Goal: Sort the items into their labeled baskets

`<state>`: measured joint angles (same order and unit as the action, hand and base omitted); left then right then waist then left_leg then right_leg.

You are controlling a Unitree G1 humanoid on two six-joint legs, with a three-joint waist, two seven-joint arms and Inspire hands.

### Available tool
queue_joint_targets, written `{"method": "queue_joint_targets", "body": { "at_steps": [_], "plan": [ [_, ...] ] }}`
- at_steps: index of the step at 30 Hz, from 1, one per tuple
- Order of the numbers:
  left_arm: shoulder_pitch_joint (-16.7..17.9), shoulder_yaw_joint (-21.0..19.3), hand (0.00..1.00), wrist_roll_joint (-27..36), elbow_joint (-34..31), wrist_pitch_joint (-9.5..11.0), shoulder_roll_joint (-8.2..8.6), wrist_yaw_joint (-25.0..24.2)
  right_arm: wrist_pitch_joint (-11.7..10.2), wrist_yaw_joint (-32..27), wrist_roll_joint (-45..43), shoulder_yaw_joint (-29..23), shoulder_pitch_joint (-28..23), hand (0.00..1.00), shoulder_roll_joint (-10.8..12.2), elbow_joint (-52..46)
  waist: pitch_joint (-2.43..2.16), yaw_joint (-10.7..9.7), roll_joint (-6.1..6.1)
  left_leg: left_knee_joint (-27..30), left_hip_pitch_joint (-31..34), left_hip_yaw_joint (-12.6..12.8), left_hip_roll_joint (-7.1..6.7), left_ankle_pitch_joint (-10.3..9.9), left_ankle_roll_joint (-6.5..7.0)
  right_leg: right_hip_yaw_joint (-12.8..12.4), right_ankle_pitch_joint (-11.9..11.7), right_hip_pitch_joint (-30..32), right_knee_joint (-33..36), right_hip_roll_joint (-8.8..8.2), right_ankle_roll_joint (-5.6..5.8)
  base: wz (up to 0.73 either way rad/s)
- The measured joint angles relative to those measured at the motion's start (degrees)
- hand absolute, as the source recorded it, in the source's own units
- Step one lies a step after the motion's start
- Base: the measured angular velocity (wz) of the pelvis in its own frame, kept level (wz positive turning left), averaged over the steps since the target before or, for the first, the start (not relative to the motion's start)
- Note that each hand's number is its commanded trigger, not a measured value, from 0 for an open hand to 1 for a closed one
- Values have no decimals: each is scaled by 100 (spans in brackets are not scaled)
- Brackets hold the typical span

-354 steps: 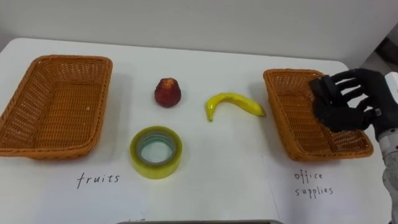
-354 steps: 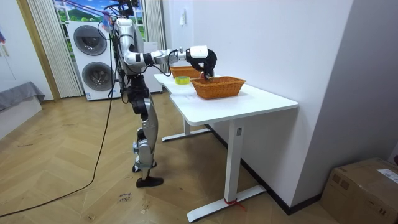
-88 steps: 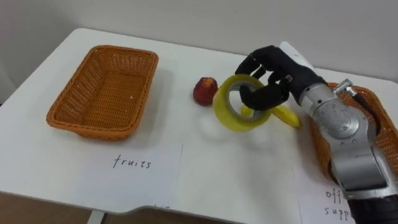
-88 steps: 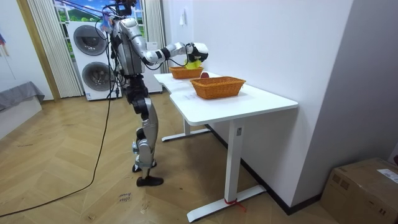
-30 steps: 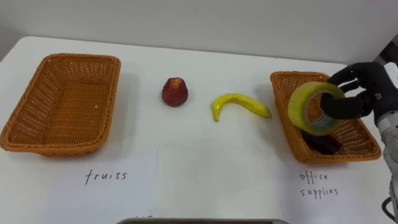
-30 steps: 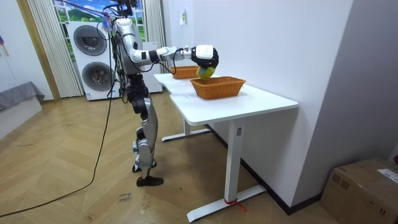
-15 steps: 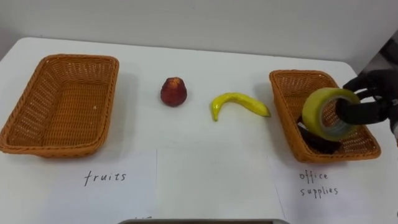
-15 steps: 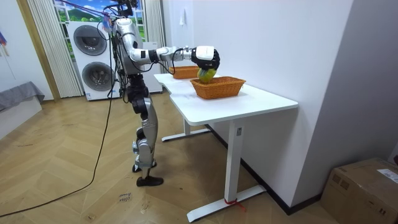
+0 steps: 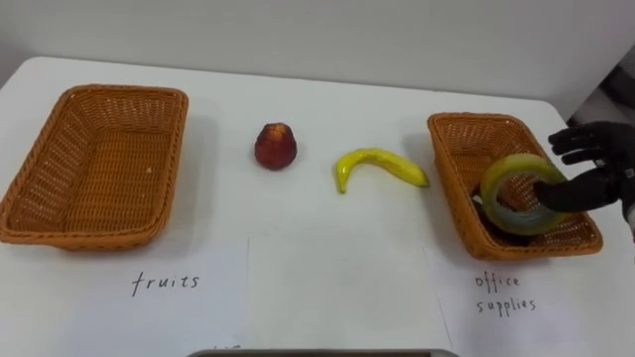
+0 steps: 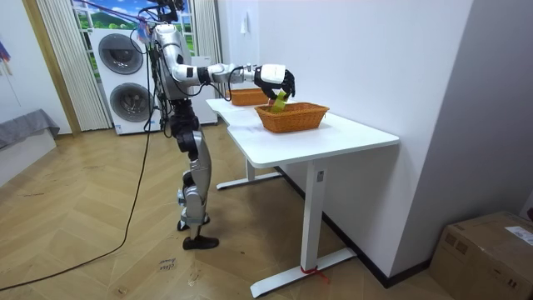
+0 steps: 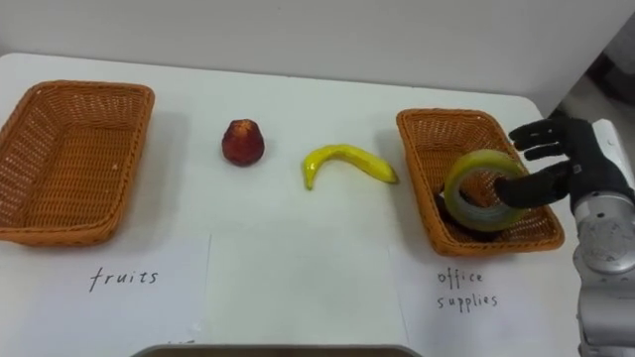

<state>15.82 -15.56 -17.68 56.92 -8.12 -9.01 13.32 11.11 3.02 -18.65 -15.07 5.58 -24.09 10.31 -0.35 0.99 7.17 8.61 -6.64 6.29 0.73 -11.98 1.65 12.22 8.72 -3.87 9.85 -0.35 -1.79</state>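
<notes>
The right hand (image 9: pixel 600 171) hangs over the right-hand basket (image 9: pixel 451 159) with its fingers spread and straight, gripping nothing, its thumb reaching into the hole of the one yellow-green tape roll (image 9: pixel 494 186). The roll sits tilted and low inside that basket, above one dark object (image 9: pixel 480 205). Further out on the white table (image 9: pixel 337 99) lie one banana (image 9: pixel 377 166) just beside that basket and one red fruit (image 9: pixel 275 146) near the middle, then the second basket (image 9: pixel 89 169) at the far left, making two baskets.
</notes>
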Motion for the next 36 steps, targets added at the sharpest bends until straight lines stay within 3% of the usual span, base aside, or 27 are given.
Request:
{"method": "queue_joint_targets", "body": {
  "at_steps": [27,36],
  "plan": [
    [39,4,0,127,42,-11,-2,-51,-60,-41,-40,1,5,0,0,-20,8,-29,1,-34,-74,135,35,-8,-14,-121,-4,-11,10,42,-8,-2],
    [-32,-1,0,139,-136,-12,-90,-171,-44,-41,-28,2,14,0,0,-648,21,3,33,-35,-100,142,39,-8,-15,-126,-4,-20,21,43,-8,0]
  ]
}}
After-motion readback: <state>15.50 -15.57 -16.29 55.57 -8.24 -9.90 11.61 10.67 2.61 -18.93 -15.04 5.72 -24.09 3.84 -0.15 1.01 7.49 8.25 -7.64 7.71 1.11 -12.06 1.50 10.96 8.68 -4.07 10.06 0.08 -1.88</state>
